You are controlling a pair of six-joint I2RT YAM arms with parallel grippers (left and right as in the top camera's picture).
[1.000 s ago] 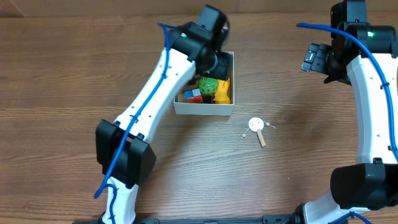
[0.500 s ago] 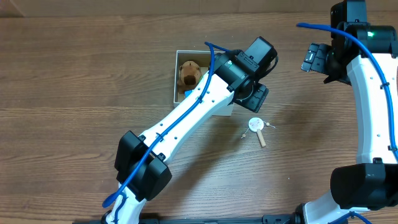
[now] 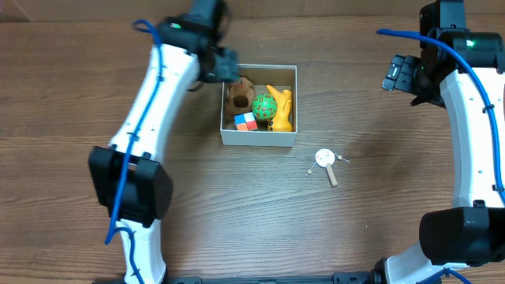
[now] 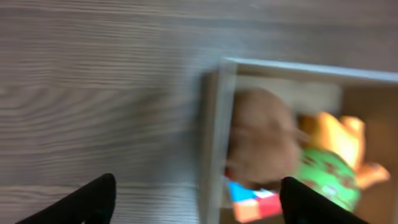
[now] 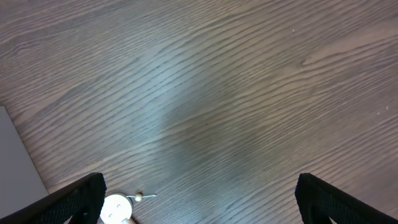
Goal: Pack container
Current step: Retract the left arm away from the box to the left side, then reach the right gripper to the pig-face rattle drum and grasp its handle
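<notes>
The container (image 3: 258, 138) is a small white-walled box on the wooden table. Inside lie a brown plush toy (image 3: 239, 93), a green ball (image 3: 263, 106), a yellow toy (image 3: 282, 109) and a coloured cube (image 3: 245, 121). My left gripper (image 3: 223, 67) hovers at the container's upper left corner. In the blurred left wrist view it (image 4: 198, 202) is open and holds nothing, straddling the container's wall (image 4: 211, 137) beside the brown plush toy (image 4: 261, 134). My right gripper (image 3: 392, 73) hangs far right, open and empty (image 5: 208, 199).
A white round toy with a wooden stick (image 3: 325, 159) lies on the table right of and below the container, and shows at the lower left of the right wrist view (image 5: 117, 208). The arms' bases stand along the near edge.
My left arm swung from the container's right side across to its upper left corner, uncovering the toys inside, and its jaws opened wider. The right arm stayed still.
</notes>
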